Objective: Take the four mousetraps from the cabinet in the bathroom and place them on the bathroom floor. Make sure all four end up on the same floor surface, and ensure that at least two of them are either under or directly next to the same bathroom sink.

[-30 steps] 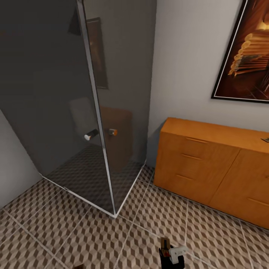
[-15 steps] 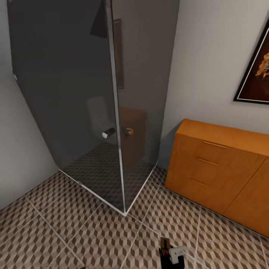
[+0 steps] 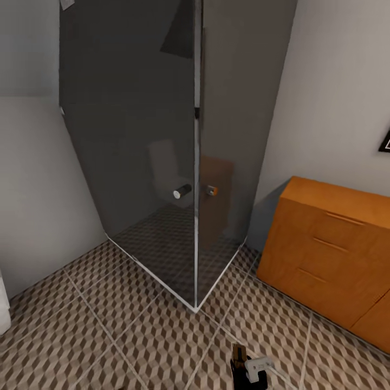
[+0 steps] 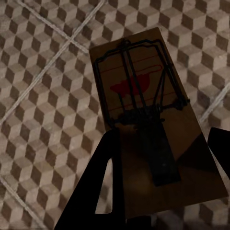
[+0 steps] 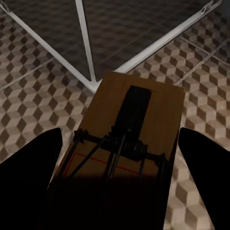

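we stand on the cube-patterned floor [image 3: 135, 336], facing a dark glass shower stall [image 3: 162, 135] whose corner meets the tiles at a pale metal rail. the orange cabinet [image 3: 330, 249] sits against the wall just beside the stall, with open tiles in front of both. our left gripper [image 4: 160, 187] pinches a mousetrap [image 4: 153, 129] above the tiles; our right gripper [image 5: 115, 179] pinches a second trap [image 5: 132, 134] near the stall corner.
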